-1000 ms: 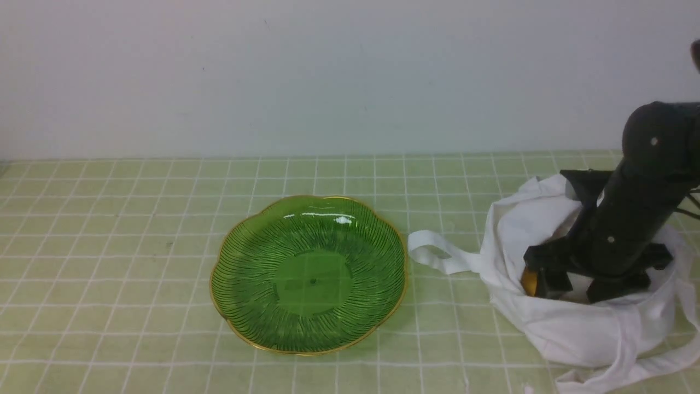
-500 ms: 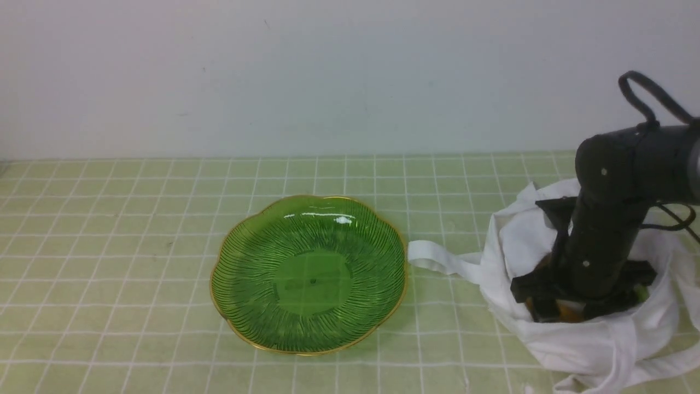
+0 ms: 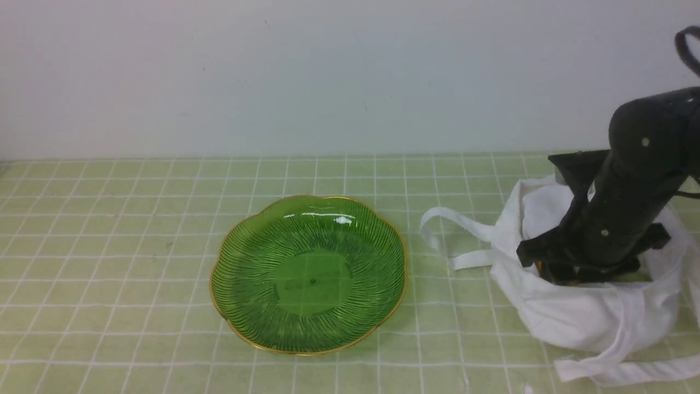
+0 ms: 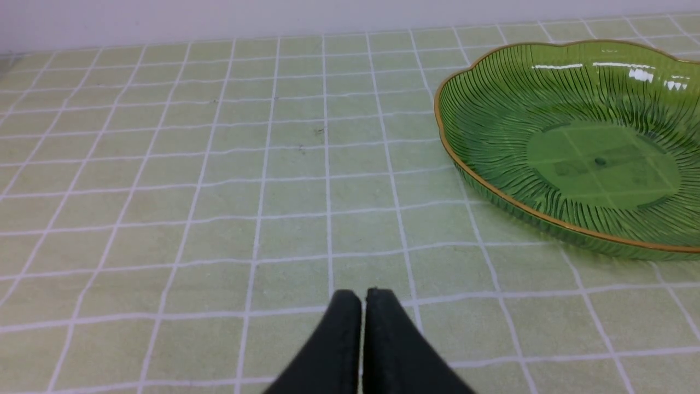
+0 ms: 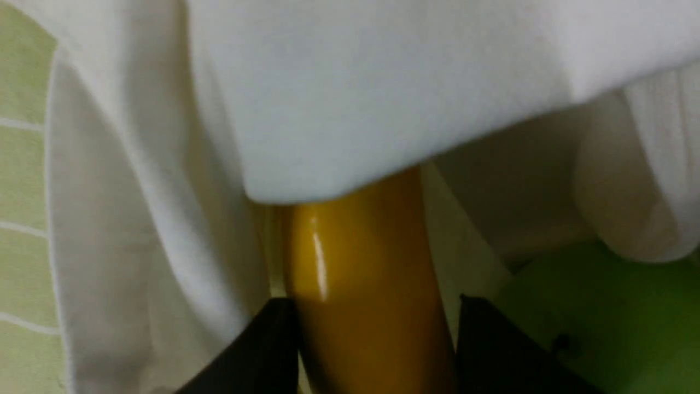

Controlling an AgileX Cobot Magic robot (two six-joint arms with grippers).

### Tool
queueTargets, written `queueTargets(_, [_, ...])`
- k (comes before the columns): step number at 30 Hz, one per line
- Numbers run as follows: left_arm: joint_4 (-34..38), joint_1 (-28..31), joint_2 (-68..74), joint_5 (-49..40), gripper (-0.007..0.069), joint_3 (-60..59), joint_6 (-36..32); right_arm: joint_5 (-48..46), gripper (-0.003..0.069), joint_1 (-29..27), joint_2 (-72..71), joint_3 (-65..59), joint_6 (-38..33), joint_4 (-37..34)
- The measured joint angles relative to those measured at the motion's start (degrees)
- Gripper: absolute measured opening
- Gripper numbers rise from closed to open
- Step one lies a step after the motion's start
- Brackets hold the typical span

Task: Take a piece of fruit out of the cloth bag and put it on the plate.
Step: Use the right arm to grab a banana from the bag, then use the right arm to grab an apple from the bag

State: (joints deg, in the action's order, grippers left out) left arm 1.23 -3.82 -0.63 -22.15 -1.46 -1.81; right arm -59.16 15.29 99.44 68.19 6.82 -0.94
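Note:
The white cloth bag point(image 3: 579, 323) lies slumped at the right of the table, its mouth facing up. My right gripper point(image 5: 374, 301) reaches down into it. Its two black fingers sit on either side of a glossy yellow-orange fruit point(image 5: 355, 262), pressed against its sides. Another piece of fruit point(image 5: 601, 317) shows only as a dark green curved patch beside that gripper, mostly hidden by bag folds point(image 5: 383, 82). The green plate point(image 3: 309, 241) with its gold rim stands empty mid-table. My left gripper point(image 4: 361, 298) hangs shut and empty over bare tablecloth, left of the plate point(image 4: 574, 109).
One bag strap point(image 3: 454, 241) loops out toward the plate, and another trails along the front edge point(image 3: 618, 372). A green checked cloth point(image 3: 109, 273) covers the table. A plain wall stands behind it.
The right arm dipped deeper into the bag, then rose; the bag's near wall and its strap lifted and shifted with it. The right fingers have closed in. The plate has not moved.

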Motion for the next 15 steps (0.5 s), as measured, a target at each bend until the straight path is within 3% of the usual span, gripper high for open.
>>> queueTargets(6, [0.0, 0.0, 0.0, 0.0, -0.0008, 0.0, 0.0, 0.3, 0.0335, 1.1, -4.3, -0.1, -0.7, 0.9])
queueTargets(9, [0.0, 0.0, 0.0, 0.0, -0.0008, 0.0, 0.0, 2.7, 0.0325, 2.5, -7.1, -0.1, -0.8, 5.1])
queueTargets(12, [0.0, 0.0, 0.0, 0.0, -0.0008, 0.0, 0.0, 8.5, 0.0273, 3.2, -8.2, -0.1, -0.8, 13.6])
queueTargets(15, [0.0, 0.0, 0.0, 0.0, -0.0008, 0.0, 0.0, 9.7, 0.0273, 3.2, -5.1, -0.1, -1.1, 16.0])
